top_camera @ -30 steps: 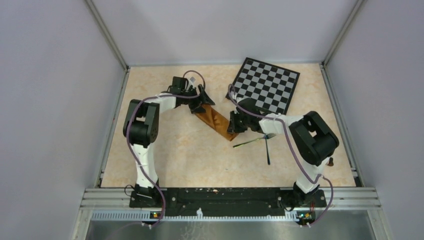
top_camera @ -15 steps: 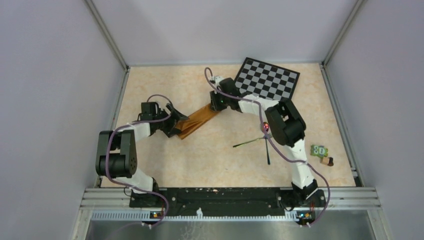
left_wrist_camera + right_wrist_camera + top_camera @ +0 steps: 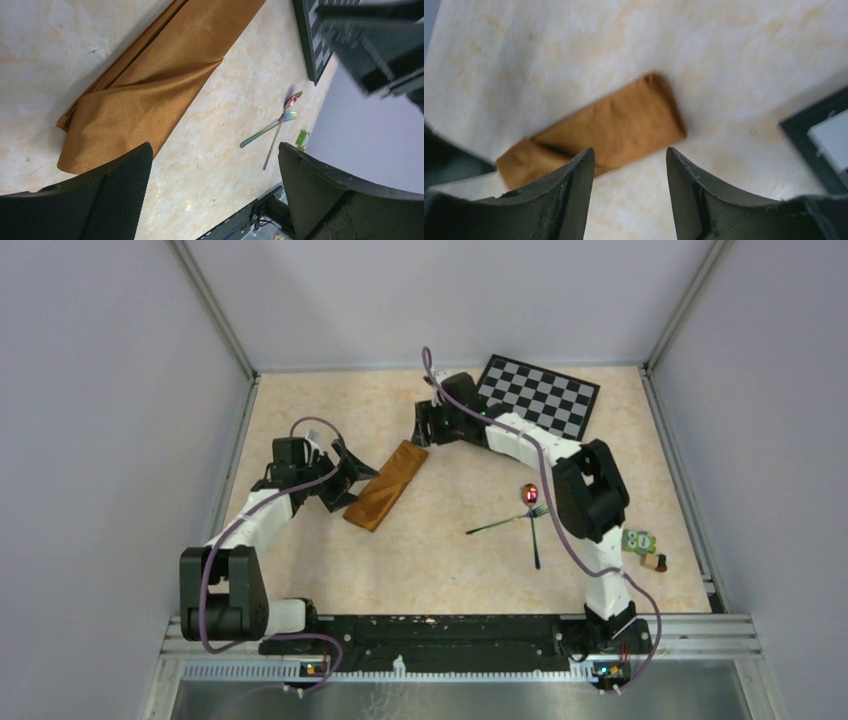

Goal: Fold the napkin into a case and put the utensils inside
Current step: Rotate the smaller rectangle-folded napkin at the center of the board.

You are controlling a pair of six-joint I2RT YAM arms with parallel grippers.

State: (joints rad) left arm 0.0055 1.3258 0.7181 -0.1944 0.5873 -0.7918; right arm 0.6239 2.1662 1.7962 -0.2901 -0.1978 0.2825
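- Napkin (image 3: pixel 386 485) is folded into a narrow, long strip and lies flat on the table (image 3: pixel 440 560) at a diagonal, mid-left, between the two grippers.
- Left gripper (image 3: pixel 348 477): jaws spread wide and holding nothing, just beside the strip's near-left end. In the wrist view, cloth (image 3: pixel 165 75) shows past the fingertips, not between them.
- Right gripper (image 3: pixel 422 426): jaws apart and holding nothing, hovering off the strip's far-right end, near the checkered board (image 3: pixel 545 400).
- Step in hand, my read: the fold looks done, so next is loading the utensils.
- Fork (image 3: pixel 505 523) and spoon (image 3: pixel 533 530) lie crossed near their heads, well apart from the napkin on the right side of the table, so the right arm is the obvious one to fetch them.
- To do it well:
  - Take one piece at a time, gripping the handle away from the crossing so the other isn't dragged.
  - Use the left arm to pin or lift the open end so the case doesn't slide or unfold.
  - Feed each piece in along the strip's long axis.
- Look: rust-brown, plain, slight sheen, soft. Layered edges show along one long side.
- The right wrist view shows a dark crease near the left end of the cloth (image 3: pixel 624 127). It may be the mouth, but I can't confirm that.
- Thin cloth will likely bunch if pushed sideways.
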